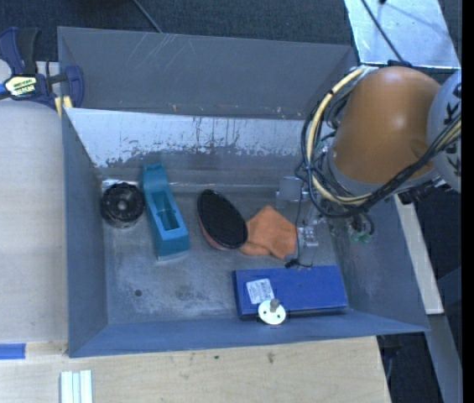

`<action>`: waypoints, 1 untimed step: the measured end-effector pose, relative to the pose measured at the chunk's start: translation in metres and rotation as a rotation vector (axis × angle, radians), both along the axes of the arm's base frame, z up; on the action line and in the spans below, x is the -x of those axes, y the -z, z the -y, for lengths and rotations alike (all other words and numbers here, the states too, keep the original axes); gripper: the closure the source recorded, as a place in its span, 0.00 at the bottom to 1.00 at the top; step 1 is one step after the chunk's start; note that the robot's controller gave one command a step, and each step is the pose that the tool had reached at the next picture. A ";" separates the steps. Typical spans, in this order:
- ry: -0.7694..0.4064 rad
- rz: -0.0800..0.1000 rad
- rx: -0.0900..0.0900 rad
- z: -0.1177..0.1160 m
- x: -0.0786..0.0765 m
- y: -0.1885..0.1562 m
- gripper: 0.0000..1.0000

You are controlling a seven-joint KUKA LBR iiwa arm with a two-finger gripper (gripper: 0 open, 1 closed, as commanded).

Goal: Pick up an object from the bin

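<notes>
**A:** Where is the gripper [305,246]?

**B:** Low in the right half of the bin [211,82], under the arm's smooth brown dome [388,124] and a loop of cables [325,183]. It hangs just beside the right edge of a crumpled orange cloth [270,232], at the far edge of a flat blue box [295,288].

**A:** Is it holding anything?

**B:** I can't tell how far it is open, nor whether it grips anything.

**A:** What are those two like?

**B:** The cloth looks soft and folded. The box is rectangular and hard-edged, near the right front corner. It has a small white label [259,290] with print too small to read, and a round white disc [272,312] sits at its front edge.

**A:** And the rest?

**B:** A black oval brush [221,220] with a reddish rim touches the cloth's left side. Left of that is a long, boxy blue plastic dispenser [164,212] with an open slot. A round black cap [122,202] lies near the left wall. The bin is dull grey metal, with a scuffed floor and rust-coloured streaks on the far wall.
</notes>
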State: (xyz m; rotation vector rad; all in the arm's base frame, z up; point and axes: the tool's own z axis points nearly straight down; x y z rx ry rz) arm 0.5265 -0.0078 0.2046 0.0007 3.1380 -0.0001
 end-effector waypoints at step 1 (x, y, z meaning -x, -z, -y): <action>0.000 0.000 0.000 0.000 0.000 0.000 0.00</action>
